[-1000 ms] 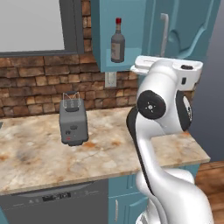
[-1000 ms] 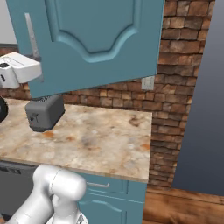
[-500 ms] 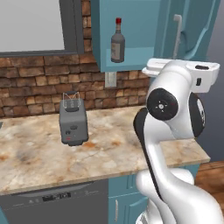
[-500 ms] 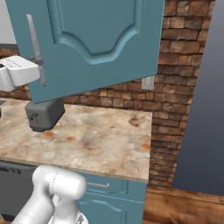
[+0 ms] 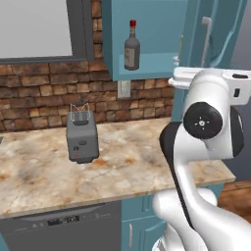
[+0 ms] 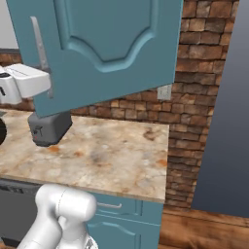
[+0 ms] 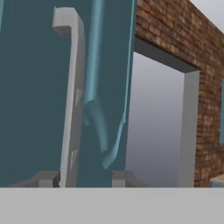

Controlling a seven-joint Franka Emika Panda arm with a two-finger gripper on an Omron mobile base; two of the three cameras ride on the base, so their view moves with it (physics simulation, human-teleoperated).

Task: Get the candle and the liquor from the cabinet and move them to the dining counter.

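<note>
I see my end effector [image 7: 81, 177] open around the cabinet [image 5: 147, 39] door's handle [image 7: 72, 96], the liquor [image 5: 131, 46] on its shelf at eleven o'clock of the arm.

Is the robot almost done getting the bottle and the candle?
Not yet. Done: the cabinet door is partly open. In hand: the gripper sits at the door's silver handle. Left: the liquor stands on the cabinet shelf, and the candle isn't clear to see. Both must go to the dining counter.
</note>
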